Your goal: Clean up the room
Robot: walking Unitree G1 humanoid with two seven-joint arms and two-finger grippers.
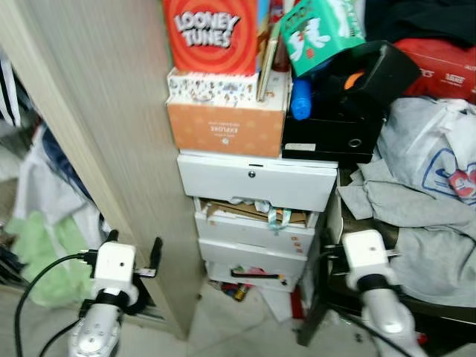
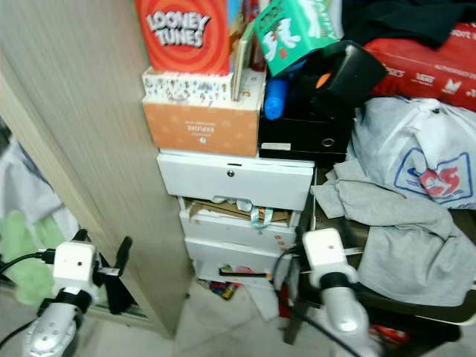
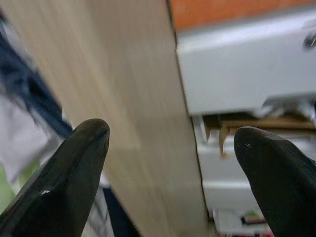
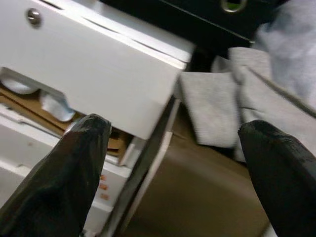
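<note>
A grey garment (image 1: pixel 416 216) lies crumpled over a dark chair (image 1: pixel 349 294) on the right, with a white plastic bag (image 1: pixel 439 149) on top of it. A white drawer unit (image 1: pixel 256 182) stands in the middle, and its second drawer gapes with cardboard and paper sticking out. Small litter (image 1: pixel 238 290) lies on the floor at its foot. My left gripper (image 1: pixel 134 249) is open, low beside a tall wooden panel (image 1: pixel 97 134). My right gripper (image 4: pixel 185 168) is open too, low in front of the chair, facing the drawer's corner and the grey garment (image 4: pixel 212 108).
Stacked on the drawers are an orange tissue box (image 1: pixel 227 126), a Looney Tunes box (image 1: pixel 210 33), a green box (image 1: pixel 320 30) and a black box (image 1: pixel 349 104). Green cloth (image 1: pixel 37 253) and other clothes lie inside the wardrobe left of the panel.
</note>
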